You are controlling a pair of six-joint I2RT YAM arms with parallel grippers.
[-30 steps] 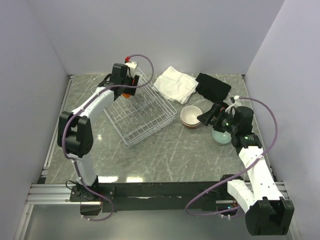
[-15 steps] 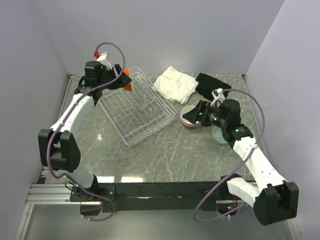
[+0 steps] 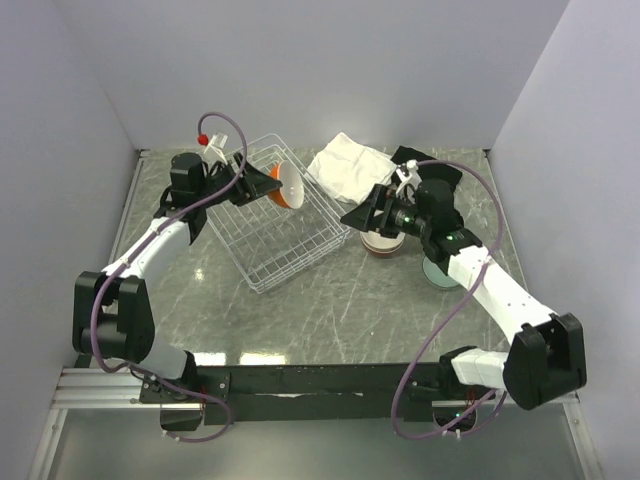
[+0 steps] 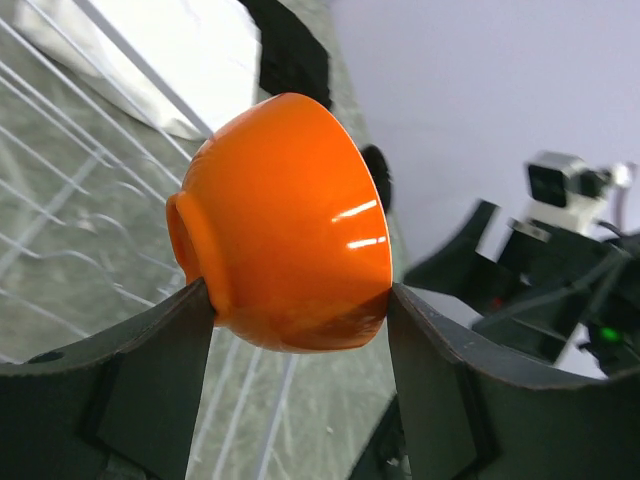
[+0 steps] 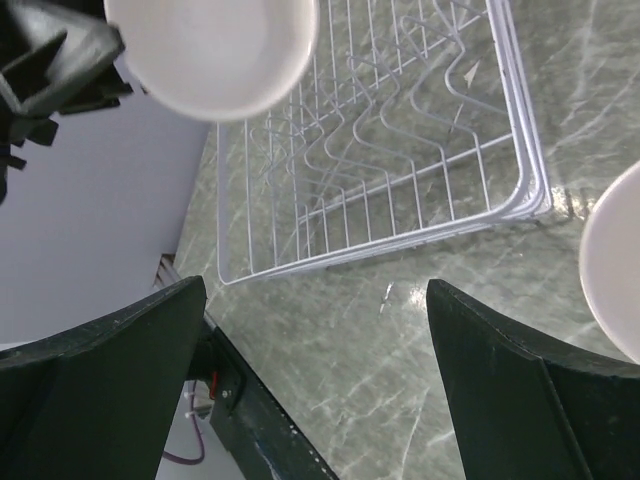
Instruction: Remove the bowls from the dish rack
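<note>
**Holding orange bowl [image 4: 285, 225] over rack [image 3: 280, 240]**

The left gripper [image 3: 277, 185] is clamping the glossy, rounded orange bowl between its two matte black fingers [image 4: 150, 380], which are pressing on opposite sides of the bowl's wall. The bowl is hanging in the air above the far side of the rack. It is tipped on its side, with its small foot ring pointing back at the arm and its smooth cream inside facing the right arm.

The right gripper [image 5: 315, 283] is hovering just beside the rack's right edge with its fingers spread wide and nothing between them.

The rack, a white wire basket with low sides, is sitting at an angle on the veined grey-green marble table [image 3: 330, 310], and the stone is showing through its ribbed floor.

A stack of bowls [image 3: 384, 246] is resting on the table, partly hidden under the right arm. A blue-green bowl [image 3: 438, 271] is sitting just beside the stack. A folded white cloth [image 3: 350, 168] and a black cloth [image 3: 432, 168] are lying behind them.
</note>
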